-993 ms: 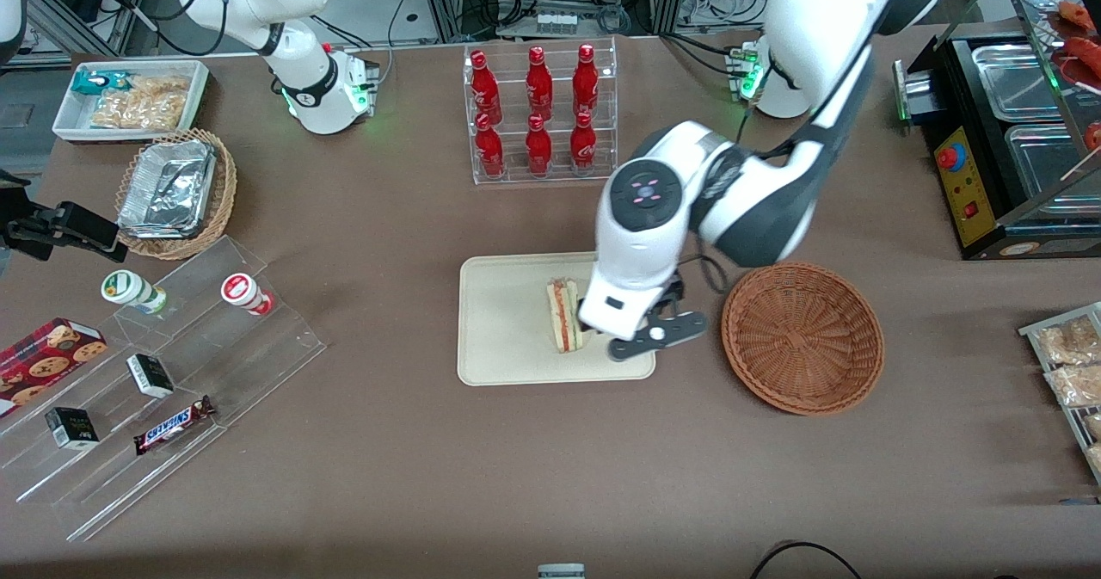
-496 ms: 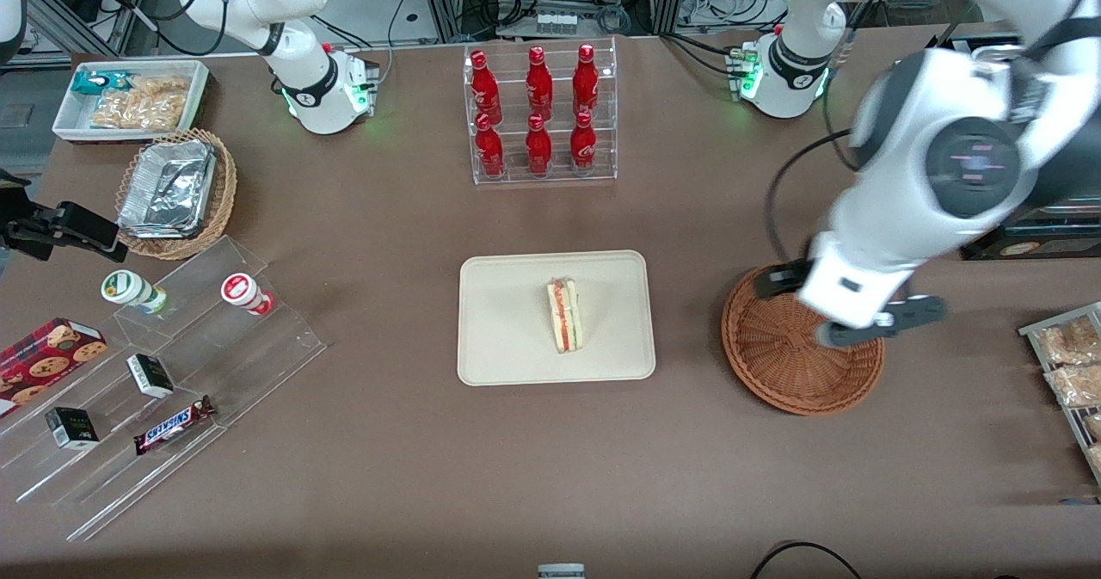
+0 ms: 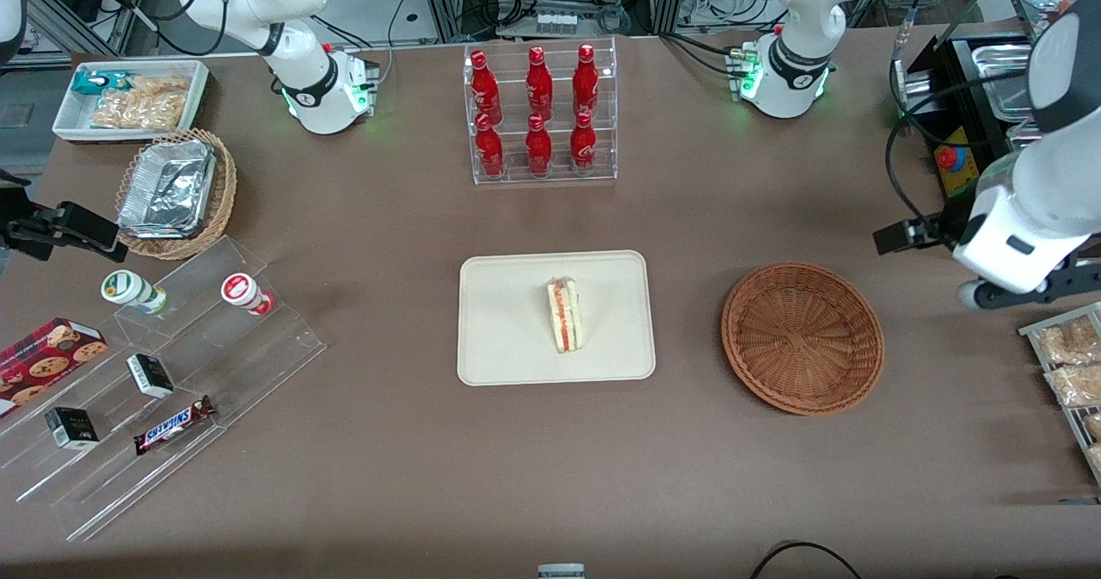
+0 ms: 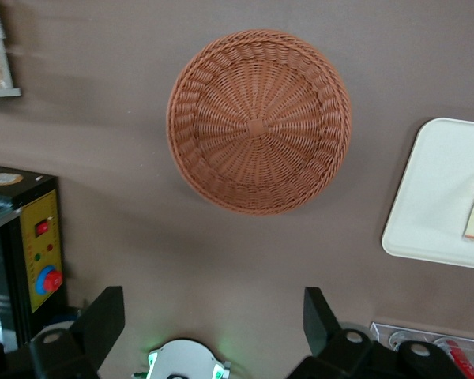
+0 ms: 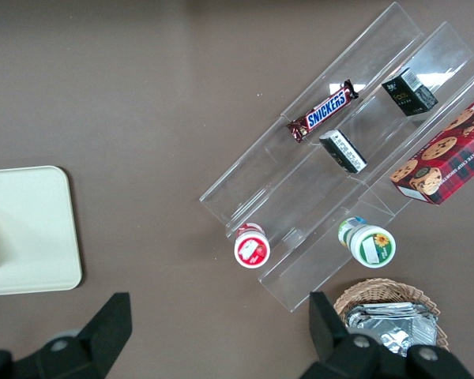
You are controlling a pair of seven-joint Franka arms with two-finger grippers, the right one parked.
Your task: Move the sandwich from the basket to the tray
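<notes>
Since my claw had let go and pulled away, the sandwich (image 3: 564,314) sat alone on the tray (image 3: 499,347).

Going from the parked arm's end of the desk (image 3: 387,476) toward mine: the tray held the wedge near its middle, then came the basket (image 3: 802,336), now empty, so I judged the job finished. My claw (image 4: 213,325), which a second earlier had been at the sandwich, hung wide and empty, lifted high near the working arm's end, looking down on the basket.
</notes>
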